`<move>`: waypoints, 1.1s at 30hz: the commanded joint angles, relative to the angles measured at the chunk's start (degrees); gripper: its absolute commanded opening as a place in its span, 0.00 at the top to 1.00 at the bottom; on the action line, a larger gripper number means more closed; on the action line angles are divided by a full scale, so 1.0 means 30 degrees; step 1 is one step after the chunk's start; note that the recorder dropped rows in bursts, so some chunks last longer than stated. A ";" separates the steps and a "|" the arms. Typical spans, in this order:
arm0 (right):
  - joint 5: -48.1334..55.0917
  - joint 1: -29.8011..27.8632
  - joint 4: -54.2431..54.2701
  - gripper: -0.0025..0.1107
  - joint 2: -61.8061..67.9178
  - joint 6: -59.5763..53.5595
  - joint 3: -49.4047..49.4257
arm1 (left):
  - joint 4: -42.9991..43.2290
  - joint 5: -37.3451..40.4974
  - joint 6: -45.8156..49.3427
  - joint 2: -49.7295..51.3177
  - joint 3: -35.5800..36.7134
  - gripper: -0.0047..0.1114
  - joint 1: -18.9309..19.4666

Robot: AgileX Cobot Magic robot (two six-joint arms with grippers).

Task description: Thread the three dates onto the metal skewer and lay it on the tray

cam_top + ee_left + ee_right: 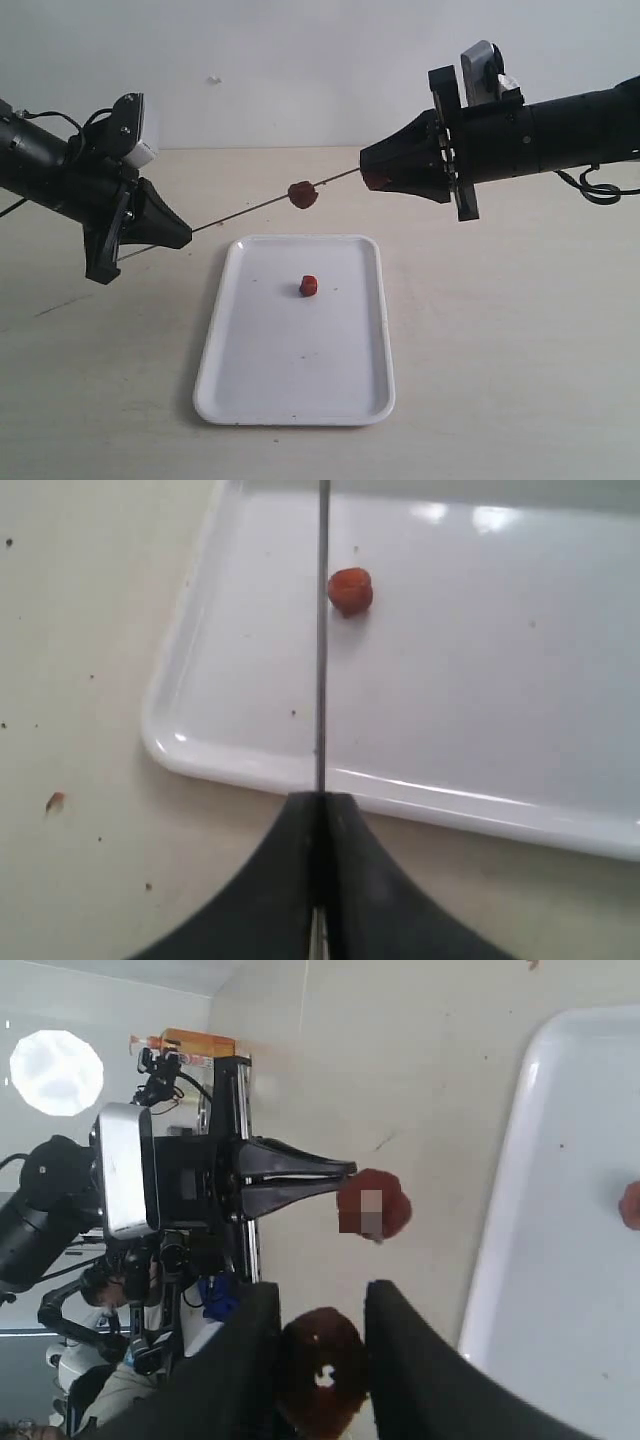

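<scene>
Nearest the exterior view lies the tray (290, 375), white and flat on the pale table (500, 350), its long side running away from the camera. A little past its middle sits the loose date (309, 285), resting alone on the tray floor and well clear of the rim. Beyond and above the tray's far end, the metal skewer (245, 212) hangs in the air on a slant, rising from left to right. The left end effector (186, 236) has its jaws pressed together on the skewer's lower end (the left wrist view shows the rod coming straight out between the closed tips). Partway up the rod, over the tray's far edge, the threaded date (303, 194) is pierced through. At the upper end the right end effector (372, 176) stands partly open, its two fingers (400, 1330) clamped on either side of the held date (320, 1370), which fills the gap between them. The skewer's tip reaches just up to this date; whether it has entered the fruit I cannot tell. Behind both arms the table runs back to a plain light wall (300, 70).
</scene>
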 commanded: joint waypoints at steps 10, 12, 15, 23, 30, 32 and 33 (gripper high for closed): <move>0.0108 -0.0653 -0.1487 0.72 -0.0119 0.1445 -0.1692 | -0.0432 0.0180 0.0349 -0.0058 0.0212 0.96 -0.0074; 0.0108 -0.0847 -0.1701 0.72 -0.0036 0.1480 -0.1692 | -0.0432 0.0147 0.0397 -0.0058 0.0212 0.96 -0.0074; 0.0108 -0.0784 -0.1531 0.72 0.0045 0.1403 -0.1692 | -0.0762 0.0102 0.0536 -0.0058 0.0212 0.96 -0.0074; 0.0108 -0.0409 -0.0031 0.72 0.0673 0.0586 -0.1692 | -0.1589 0.0650 0.1078 -0.0058 0.0212 0.96 -0.0113; 0.0108 -0.0409 0.0055 0.72 0.0673 0.0586 -0.1692 | -0.1713 0.0616 0.1113 -0.0058 0.0212 0.96 -0.0287; 0.0108 -0.0409 0.0200 0.72 0.0673 0.0489 -0.1692 | -0.1713 0.0616 0.1113 -0.0058 0.0212 0.96 -0.0287; 0.0108 -0.0409 0.0240 0.72 0.0673 0.0489 -0.1692 | -0.1715 0.0573 0.1136 -0.0058 0.0212 0.96 -0.0287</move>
